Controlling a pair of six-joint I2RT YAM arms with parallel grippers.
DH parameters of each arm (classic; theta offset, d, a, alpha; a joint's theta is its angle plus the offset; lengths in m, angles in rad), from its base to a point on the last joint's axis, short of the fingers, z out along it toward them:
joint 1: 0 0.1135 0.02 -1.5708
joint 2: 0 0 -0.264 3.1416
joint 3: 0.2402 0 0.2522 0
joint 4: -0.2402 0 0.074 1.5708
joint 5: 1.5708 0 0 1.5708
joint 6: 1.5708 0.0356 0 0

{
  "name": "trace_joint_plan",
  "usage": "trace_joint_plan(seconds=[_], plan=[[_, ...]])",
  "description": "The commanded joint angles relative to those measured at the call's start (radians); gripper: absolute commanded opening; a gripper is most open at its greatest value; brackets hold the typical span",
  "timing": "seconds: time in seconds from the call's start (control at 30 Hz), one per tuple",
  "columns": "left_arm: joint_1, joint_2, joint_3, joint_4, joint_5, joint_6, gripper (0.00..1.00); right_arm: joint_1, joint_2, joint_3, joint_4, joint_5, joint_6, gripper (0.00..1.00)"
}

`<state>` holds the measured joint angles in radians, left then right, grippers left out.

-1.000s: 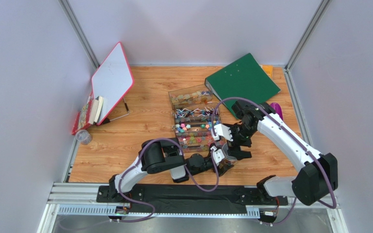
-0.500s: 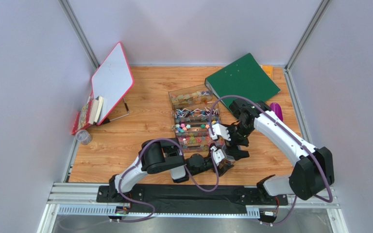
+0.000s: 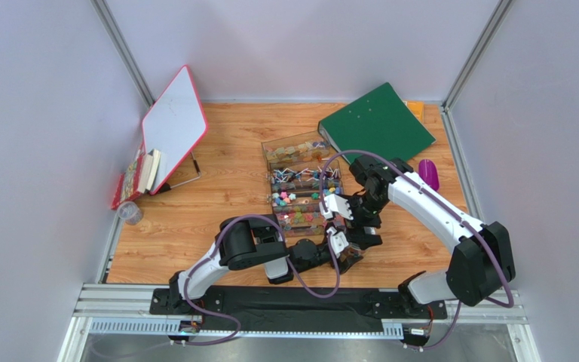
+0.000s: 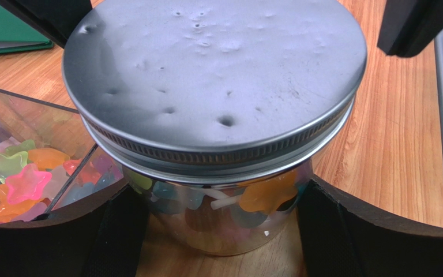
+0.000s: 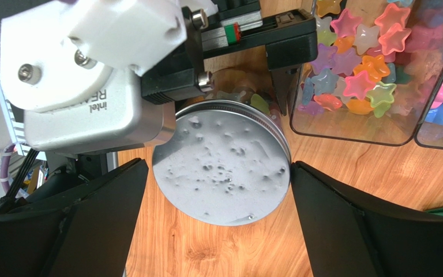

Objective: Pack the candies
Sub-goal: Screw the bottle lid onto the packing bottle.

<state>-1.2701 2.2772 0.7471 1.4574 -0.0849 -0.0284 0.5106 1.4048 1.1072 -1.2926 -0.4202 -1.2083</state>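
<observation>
A glass jar (image 4: pixel 224 225) with a dented metal lid (image 4: pixel 212 69) stands on the wooden table with candies (image 4: pixel 267 193) showing through its wall. My left gripper (image 4: pixel 221 234) is shut on the jar, one black finger against each side. Seen from above, the lid (image 5: pixel 222 161) lies between the spread fingers of my right gripper (image 5: pixel 219 173), which hovers open just over it without touching. More star-shaped candies (image 5: pixel 362 75) fill the clear divided box (image 3: pixel 300 177) beside the jar. In the top view both grippers meet at the jar (image 3: pixel 350 256), which is mostly covered.
A green binder (image 3: pixel 375 124) lies at the back right, a purple scoop (image 3: pixel 428 175) just right of the right arm. A whiteboard (image 3: pixel 173 124) leans at the back left over a few books (image 3: pixel 140 175). A small clear cup (image 3: pixel 129 213) sits at the left edge.
The right gripper has moved down and slightly left, coming over the jar's lid. The left gripper and the jar have stayed still.
</observation>
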Motion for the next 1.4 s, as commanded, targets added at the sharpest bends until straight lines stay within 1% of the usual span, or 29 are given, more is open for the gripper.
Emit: trace_joint_plan(seconds=[0.0,0.23,0.63,0.83,1.0,1.1,1.37], plan=[[0.003,0.084,-0.054,-0.312,-0.023,0.015,0.00,0.006,-0.047,-0.029,0.012,0.009,0.000,1.00],[0.029,0.081,-0.057,-0.301,-0.019,-0.007,0.00,0.006,-0.102,-0.090,-0.010,0.032,0.023,1.00],[0.041,0.077,-0.054,-0.307,-0.018,-0.036,0.00,0.008,-0.181,-0.164,-0.002,0.049,0.128,1.00],[0.043,0.071,-0.055,-0.308,-0.023,-0.038,0.00,0.008,-0.188,-0.184,0.032,0.090,0.179,0.90],[0.043,0.071,-0.055,-0.308,-0.027,-0.042,0.00,0.008,-0.185,-0.204,0.056,0.155,0.262,0.80],[0.044,0.070,-0.055,-0.313,-0.030,-0.042,0.00,0.008,-0.193,-0.216,0.047,0.184,0.305,0.80],[0.043,0.073,-0.052,-0.322,-0.046,-0.041,0.00,0.008,-0.239,-0.262,0.032,0.201,0.377,0.81]])
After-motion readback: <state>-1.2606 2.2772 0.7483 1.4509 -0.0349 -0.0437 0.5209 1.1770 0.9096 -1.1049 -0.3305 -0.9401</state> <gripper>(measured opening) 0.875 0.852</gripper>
